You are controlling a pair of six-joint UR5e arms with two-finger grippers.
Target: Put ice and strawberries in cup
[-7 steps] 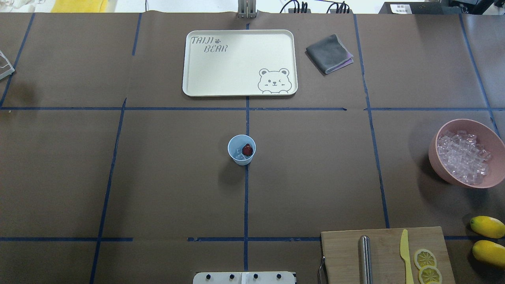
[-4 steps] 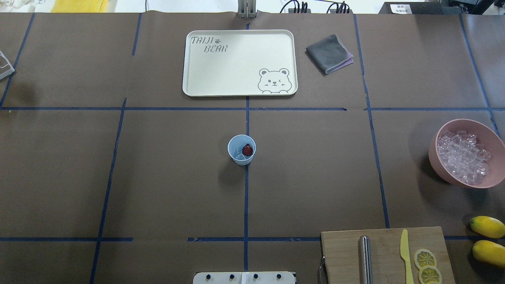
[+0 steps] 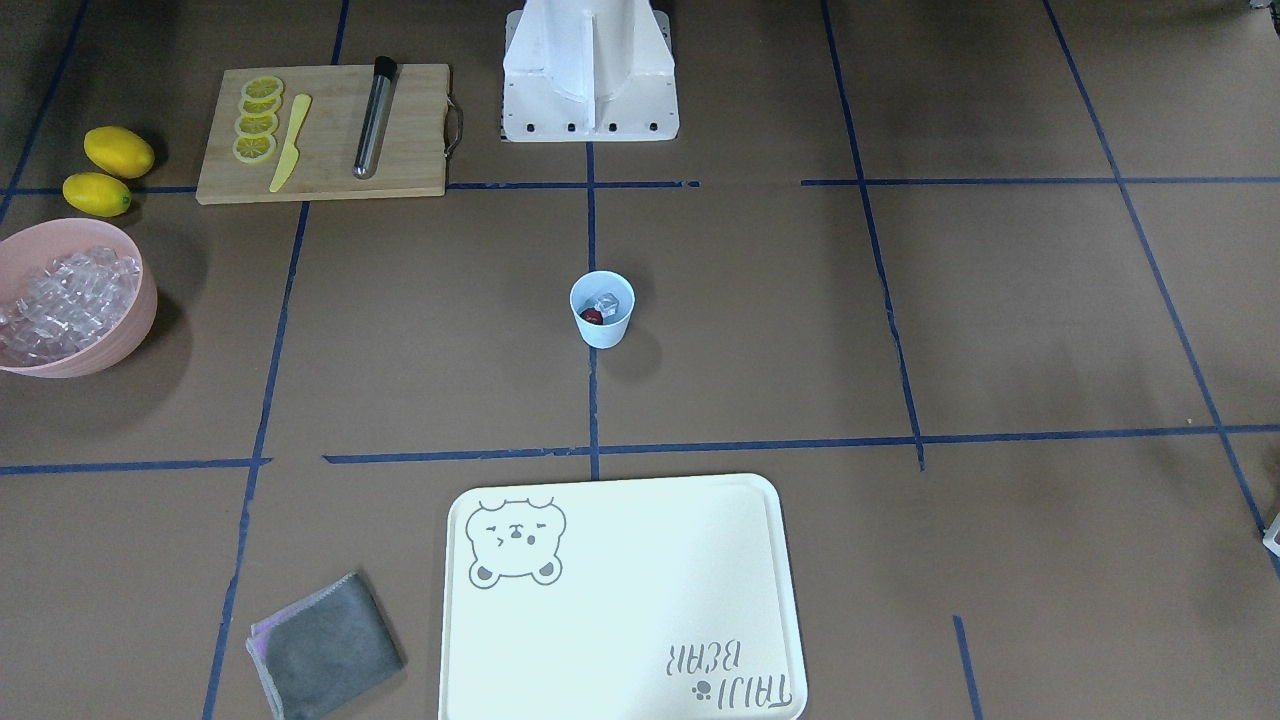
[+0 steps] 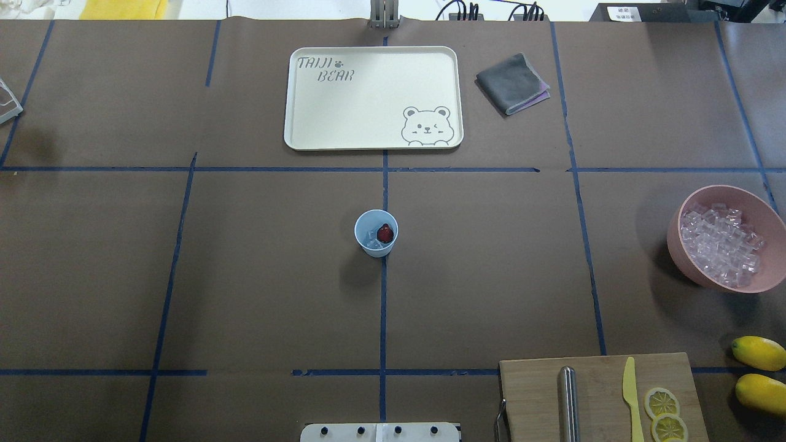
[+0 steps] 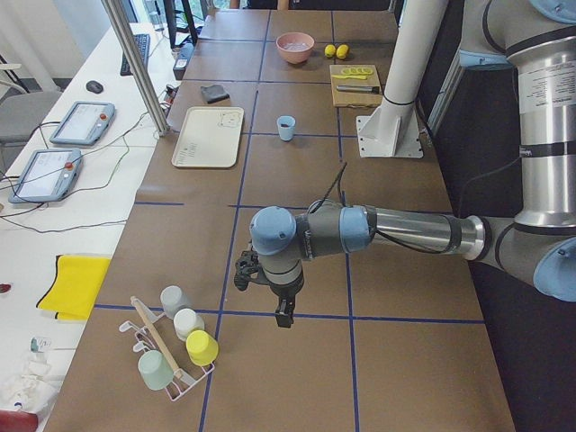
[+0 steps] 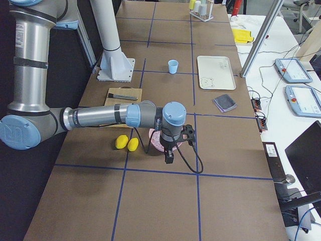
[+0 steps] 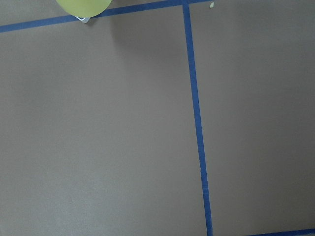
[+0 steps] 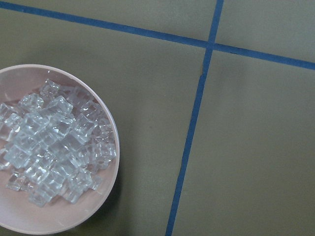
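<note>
The pale-blue cup [image 4: 376,233] stands upright at the table's middle, also in the front view [image 3: 602,310]. Inside it lie a dark-red strawberry [image 4: 385,233] and clear ice cubes [image 4: 370,239]. More ice [image 4: 721,245] fills the pink bowl [image 4: 680,258] at the right. My left gripper [image 5: 283,317] shows only in the exterior left view, far from the cup, near a cup rack; I cannot tell if it is open. My right gripper [image 6: 169,158] shows only in the exterior right view, beside the pink bowl; I cannot tell its state. Both wrist views show no fingers.
A cream bear tray [image 4: 373,98] and a folded grey cloth [image 4: 511,83] lie at the far side. A cutting board [image 4: 599,380] with a yellow knife, lemon slices and a metal cylinder sits front right, two lemons [image 4: 758,353] beside it. A cup rack [image 5: 175,346] stands at the left end.
</note>
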